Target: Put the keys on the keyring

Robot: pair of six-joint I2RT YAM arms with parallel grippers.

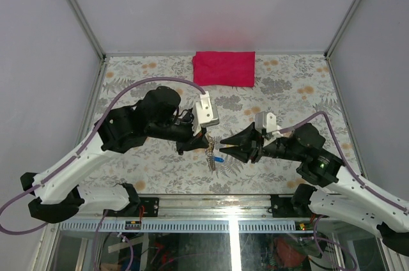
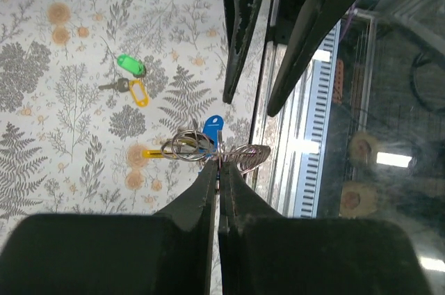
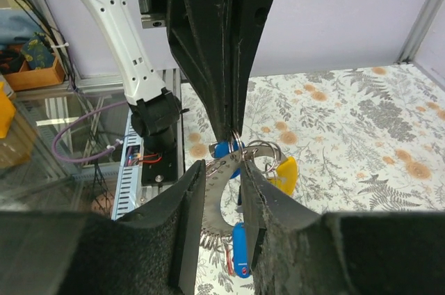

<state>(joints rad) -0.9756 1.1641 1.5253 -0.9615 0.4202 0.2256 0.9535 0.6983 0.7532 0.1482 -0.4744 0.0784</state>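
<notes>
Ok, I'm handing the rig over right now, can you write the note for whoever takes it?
Left gripper: shut on the keyring, holding it above the table.
Right gripper: part open, fingers pointing at the hanging bunch from beside it.
Done: a blue-tagged key and a yellow-tagged key appear to hang with the ring.
Left: a green-tagged key and a second yellow tag lie together on the table, off the ring. Pick them up and thread them on.

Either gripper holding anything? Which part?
Left gripper is shut on the keyring, pinching its wire loop; keys dangle from it. Right gripper is part open beside the bunch, gripping nothing.
</notes>
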